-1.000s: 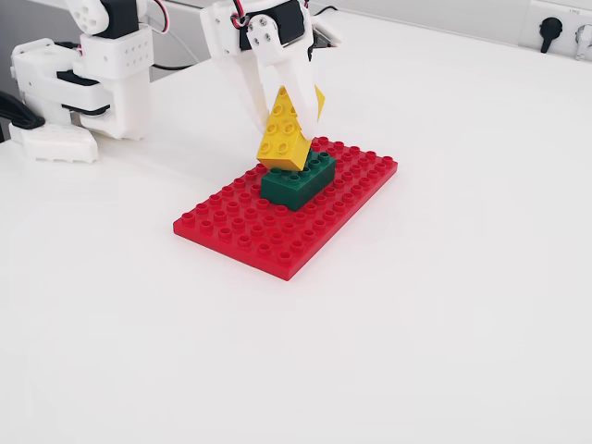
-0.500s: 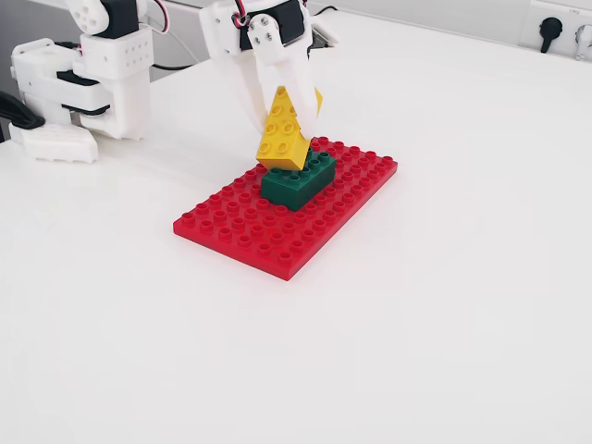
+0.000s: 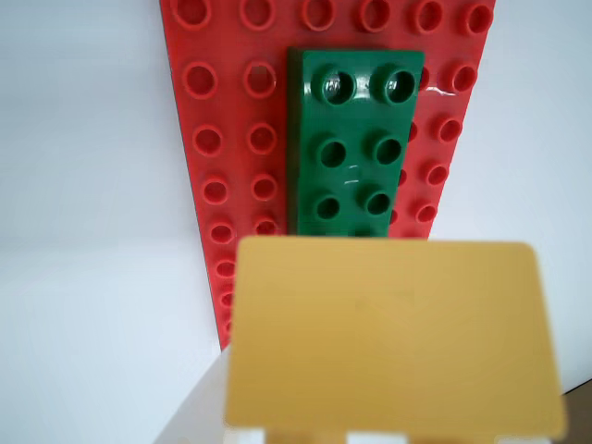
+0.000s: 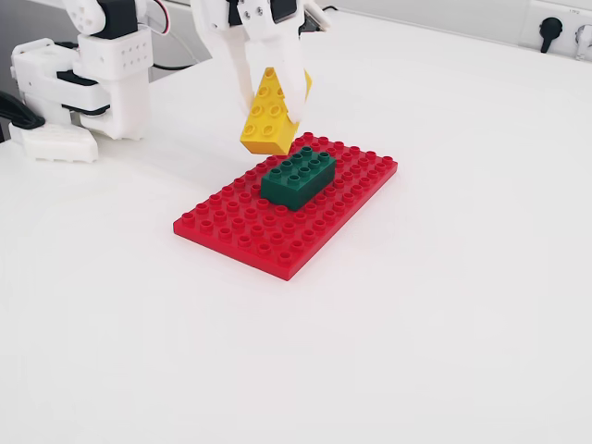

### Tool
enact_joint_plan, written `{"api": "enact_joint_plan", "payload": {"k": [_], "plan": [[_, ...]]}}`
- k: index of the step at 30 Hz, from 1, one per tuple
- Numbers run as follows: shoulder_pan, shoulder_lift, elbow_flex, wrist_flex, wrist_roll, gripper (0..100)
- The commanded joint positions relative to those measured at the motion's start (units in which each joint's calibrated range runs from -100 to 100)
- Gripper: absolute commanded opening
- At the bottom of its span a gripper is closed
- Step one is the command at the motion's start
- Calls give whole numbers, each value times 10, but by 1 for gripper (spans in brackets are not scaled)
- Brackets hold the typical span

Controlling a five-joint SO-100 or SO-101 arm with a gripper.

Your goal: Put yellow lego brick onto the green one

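The white table [image 4: 444,305] carries the red baseplate [image 4: 242,236], which lies with its long axis running from about 8 o'clock to 2 o'clock in the fixed view. On the plate, toward its 1 o'clock end, sits the green one [image 4: 298,180], seated flat on the studs, with its long axis parallel to the plate's. In the wrist view the green one [image 3: 356,139] runs straight from 12 to 6 o'clock, its near end hidden behind the yellow brick.

The yellow lego brick [image 4: 268,120] hangs in the air, tilted steeply with its studded face turned toward the fixed camera, and it is clear of the green brick, which lies from it at roughly 5 o'clock and lower. The gripper [image 4: 273,102] is clamped on it, one white finger [image 4: 287,69] lying across the studded face and the other behind it. In the wrist view the yellow lego brick [image 3: 393,338] fills the lower frame as a smooth blurred face, and the exposed green studs extend away from it toward 12 o'clock.

My judgement: the placing turns on this offset and tilt. The yellow brick needs levelling so its underside faces the green studs, then shifting toward 5 o'clock in the fixed view, with both long axes kept parallel, before pressing down.
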Motion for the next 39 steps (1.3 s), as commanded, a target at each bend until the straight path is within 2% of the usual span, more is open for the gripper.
{"api": "enact_joint_plan", "payload": {"k": [1, 10, 21, 39], "plan": [[15, -6, -30, -5, 9, 8], [42, -5, -46, -12, 26, 8], [-5, -6, -41, -13, 20, 8], [-7, -6, 18, -76, 7, 8]]}}
